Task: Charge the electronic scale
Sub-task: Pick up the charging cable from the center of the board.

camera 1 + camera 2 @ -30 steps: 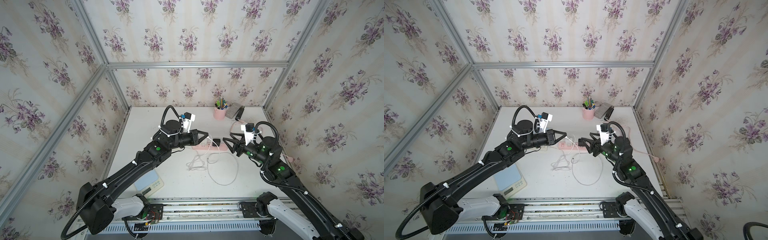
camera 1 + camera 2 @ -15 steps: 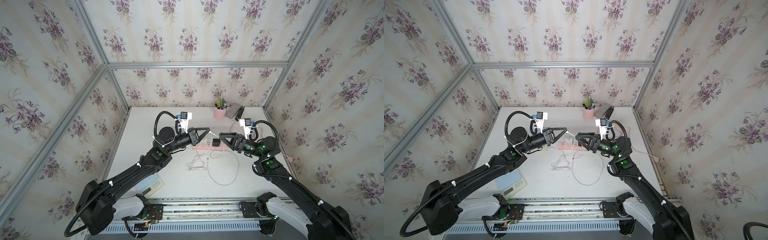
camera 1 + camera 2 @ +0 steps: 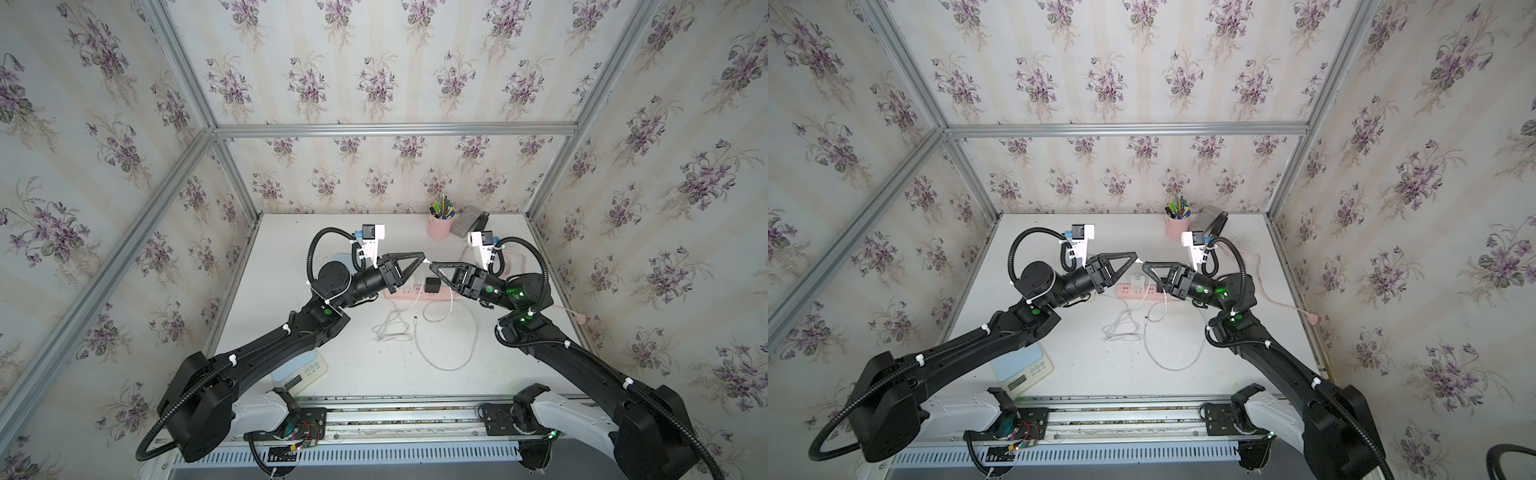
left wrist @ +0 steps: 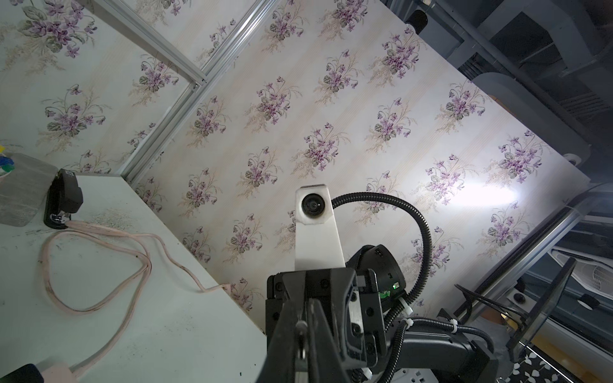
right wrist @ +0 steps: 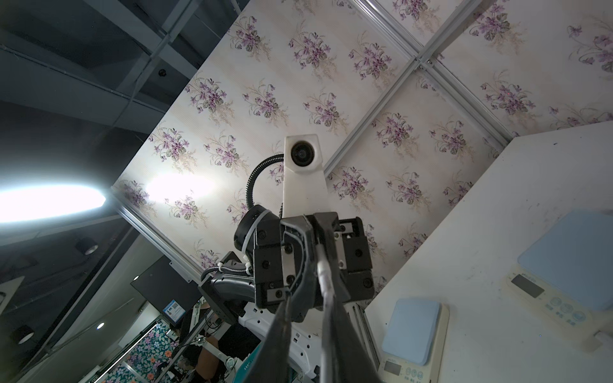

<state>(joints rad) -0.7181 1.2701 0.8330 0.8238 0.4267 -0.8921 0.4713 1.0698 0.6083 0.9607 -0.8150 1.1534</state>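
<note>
- Compared with a second ago, the right hand point(image 3: 433, 264) is being held higher and farther in, tip to tip with the left hand point(image 3: 424, 261), above the power strip point(image 3: 399, 293).
- The left hand is being kept fully closed on the end of the white charging cable point(image 5: 322, 275).
- The right hand is being narrowed around that same cable end; whether the cable is being gripped by it cannot be told.
- The rest of the cable is being left looped on the surface point(image 3: 365, 374), just in front of the strip.
- The electronic scale point(image 3: 305, 370) is being partly covered by the left arm point(image 3: 291, 336) near the surface's front left corner, well apart from both hands.
- A second blue-topped scale point(image 5: 564, 262) is being partly hidden behind that arm, farther back.
</note>
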